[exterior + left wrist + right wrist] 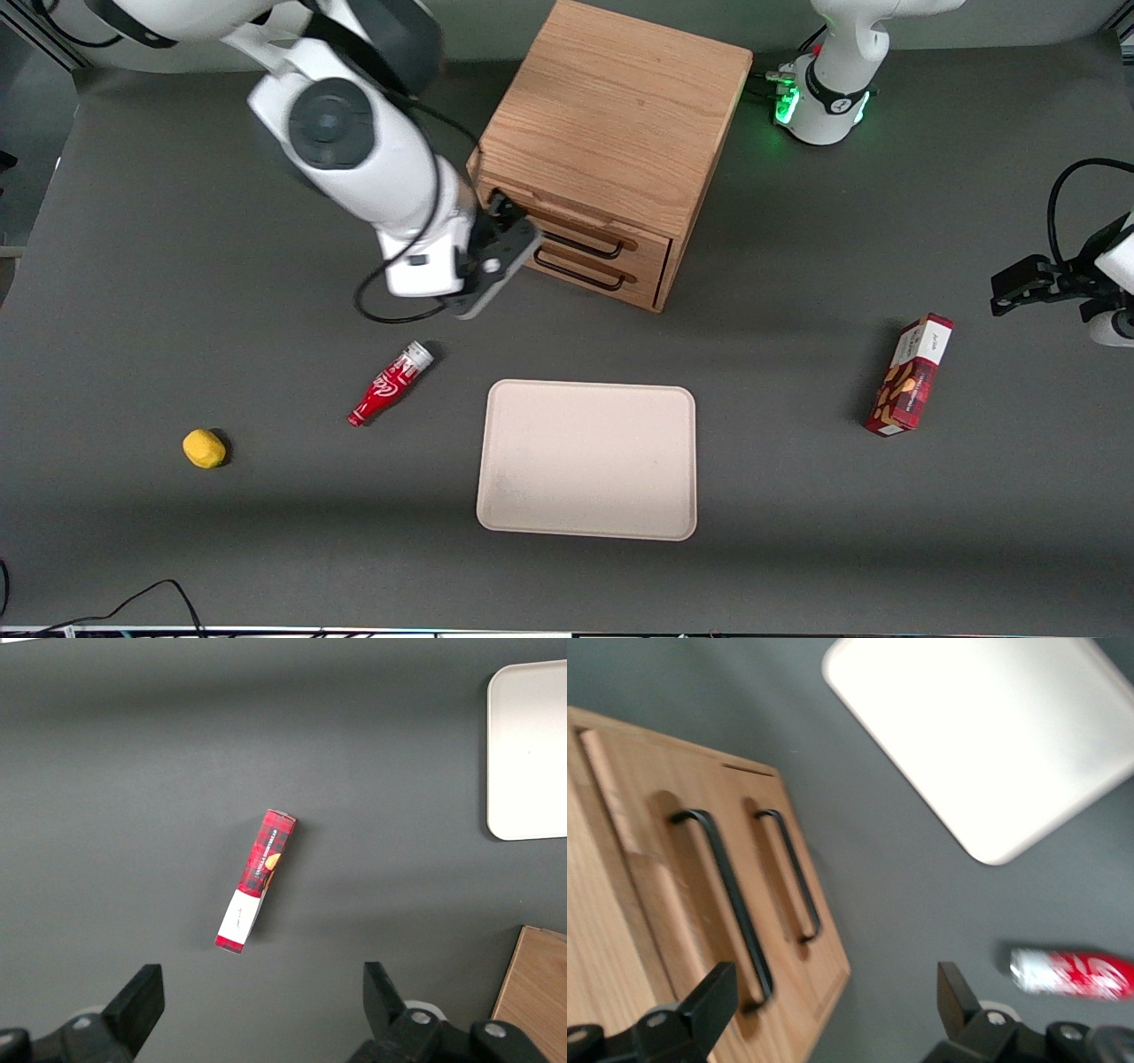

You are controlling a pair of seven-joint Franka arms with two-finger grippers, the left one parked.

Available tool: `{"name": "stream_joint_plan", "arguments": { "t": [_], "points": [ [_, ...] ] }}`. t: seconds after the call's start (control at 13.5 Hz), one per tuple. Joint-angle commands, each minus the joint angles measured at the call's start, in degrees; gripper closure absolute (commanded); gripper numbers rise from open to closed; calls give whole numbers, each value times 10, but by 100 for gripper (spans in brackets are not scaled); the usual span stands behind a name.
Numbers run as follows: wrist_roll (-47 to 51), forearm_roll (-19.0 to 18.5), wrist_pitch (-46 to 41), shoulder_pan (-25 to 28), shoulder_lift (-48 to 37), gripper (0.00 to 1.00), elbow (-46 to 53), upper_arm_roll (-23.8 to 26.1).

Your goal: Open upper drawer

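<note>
We see upper drawer shut, top one in wooden cabinet. Gripper is still moving, high above and left of its black handle, fingers spread wide, holding nothing. Tray and red bottle lie nearer front camera.

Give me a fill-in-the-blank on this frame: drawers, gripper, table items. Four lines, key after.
1. The upper drawer is fully ____.
2. The gripper, fingers apart, moves high above the table, touching ____ handle.
3. The red bottle is ____ on the table.
4. The tray has ____ on it.

Missing words: closed; neither; lying; nothing
</note>
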Motion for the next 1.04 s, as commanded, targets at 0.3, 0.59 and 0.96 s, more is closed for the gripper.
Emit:
{"name": "stream_joint_plan", "arguments": {
  "t": [0.3,0.59,0.96],
  "points": [
    [-20,-43,72,40,61,0,-34,11],
    [-23,-57,73,38,61,0,-66,12],
    [-59,-92,73,32,61,0,-79,11]
  ]
}}
